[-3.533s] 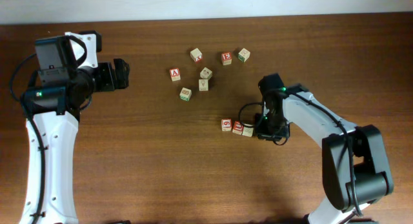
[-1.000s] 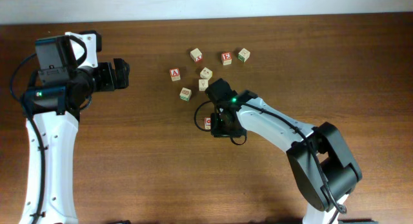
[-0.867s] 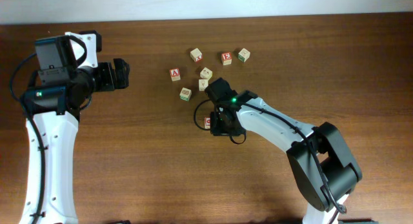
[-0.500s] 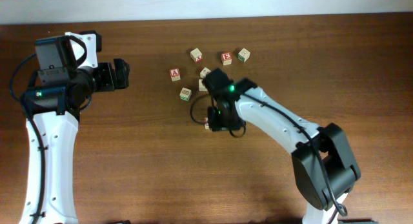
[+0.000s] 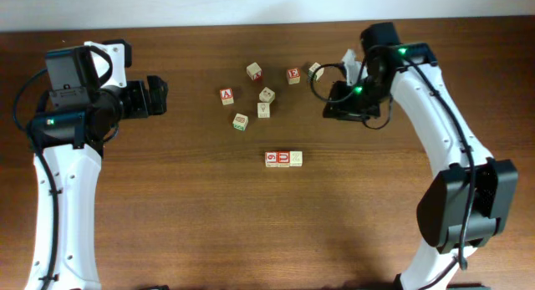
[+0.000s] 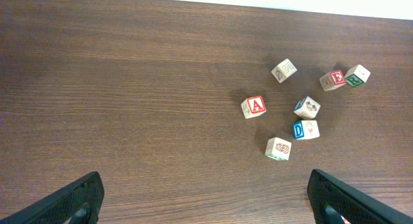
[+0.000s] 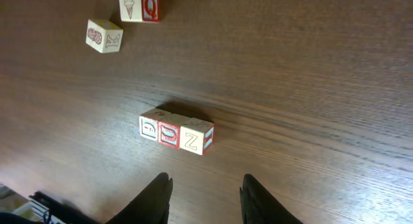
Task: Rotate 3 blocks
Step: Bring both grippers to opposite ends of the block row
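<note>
The three blocks lie in a tight row mid-table: the "6" block (image 5: 271,159), the "U" block (image 5: 283,159) and the pale block (image 5: 296,159). In the right wrist view the same row (image 7: 175,133) lies on bare wood ahead of the fingers. My right gripper (image 5: 334,106) (image 7: 205,188) hangs up and to the right of the row, well apart from it, open and holding nothing. My left gripper (image 5: 157,96) (image 6: 206,201) is far to the left, wide open and also holding nothing.
A loose cluster sits behind the row: the red "A" cube (image 5: 226,96) (image 6: 254,106), the red "E" cube (image 5: 292,74) (image 6: 332,79), a green-printed cube (image 5: 315,70) and several more. A "Q" cube (image 7: 139,4) shows in the right wrist view.
My right arm has lifted off the row and swung up and right, leaving the three blocks uncovered on the table. The left arm has not moved.
</note>
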`<state>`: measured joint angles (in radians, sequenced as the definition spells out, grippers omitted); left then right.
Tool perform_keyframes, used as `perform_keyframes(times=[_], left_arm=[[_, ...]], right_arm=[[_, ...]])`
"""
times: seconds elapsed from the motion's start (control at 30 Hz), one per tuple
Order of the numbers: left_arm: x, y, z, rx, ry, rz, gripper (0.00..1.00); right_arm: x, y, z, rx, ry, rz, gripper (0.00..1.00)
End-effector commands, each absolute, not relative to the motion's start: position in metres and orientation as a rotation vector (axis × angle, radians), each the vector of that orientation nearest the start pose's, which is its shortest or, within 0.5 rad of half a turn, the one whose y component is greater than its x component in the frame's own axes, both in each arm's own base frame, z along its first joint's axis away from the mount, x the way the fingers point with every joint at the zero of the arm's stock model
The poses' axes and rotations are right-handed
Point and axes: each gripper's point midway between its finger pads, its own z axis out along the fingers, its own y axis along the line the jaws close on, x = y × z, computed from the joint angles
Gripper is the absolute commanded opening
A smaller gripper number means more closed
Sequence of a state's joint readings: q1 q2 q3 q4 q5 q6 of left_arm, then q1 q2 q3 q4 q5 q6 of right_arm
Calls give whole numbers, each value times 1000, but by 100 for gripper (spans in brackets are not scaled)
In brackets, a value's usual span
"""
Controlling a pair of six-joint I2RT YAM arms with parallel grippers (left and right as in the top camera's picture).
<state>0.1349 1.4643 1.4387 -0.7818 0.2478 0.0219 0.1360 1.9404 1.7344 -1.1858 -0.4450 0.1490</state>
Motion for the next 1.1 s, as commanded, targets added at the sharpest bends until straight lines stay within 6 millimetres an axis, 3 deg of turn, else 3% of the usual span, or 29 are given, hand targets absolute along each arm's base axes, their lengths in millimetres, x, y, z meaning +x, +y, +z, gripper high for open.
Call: perform_keyframes(times=[0.0, 0.13, 0.2, 0.3, 0.37, 0.4, 0.5, 0.53, 0.73, 0.87, 0.9, 0.97, 1.07], left_arm=[[412, 7, 267, 0, 2319, -249, 99], [407, 6, 262, -4, 2348, -261, 99], [403, -12, 264, 46, 2340, -390, 99], [399, -37, 250, 22, 2398, -549, 86], [394, -51, 225, -27, 2505, -602, 69], [391, -58, 202, -61, 2595, -603, 49], [390, -79, 157, -105, 2745, -639, 4], [390, -92, 137, -95, 2804, -654, 0], [368, -156, 64, 91, 3022, -688, 0], [367, -189, 42, 212, 3023, -690, 0], [368, -192, 40, 215, 3020, -679, 0], [375, -178, 30, 64, 3045, -534, 0], [366, -183, 22, 11, 3069, -534, 0]], right_arm=[[379, 139, 137, -160, 2947, 813, 36], [358, 146, 105, -183, 2985, 924, 36], [349, 151, 91, -175, 2988, 993, 36], [341, 152, 69, -155, 2991, 1014, 36], [338, 151, 59, -96, 3006, 1015, 36], [338, 151, 54, -82, 3003, 1015, 32], [341, 152, 48, -34, 2989, 1015, 28], [344, 152, 48, -40, 2977, 1012, 24], [347, 152, 48, -49, 2964, 994, 21], [348, 150, 47, -47, 2967, 981, 21], [348, 150, 46, -40, 2970, 975, 20], [348, 147, 44, -1, 2985, 946, 20], [349, 146, 43, 1, 2988, 932, 18]])
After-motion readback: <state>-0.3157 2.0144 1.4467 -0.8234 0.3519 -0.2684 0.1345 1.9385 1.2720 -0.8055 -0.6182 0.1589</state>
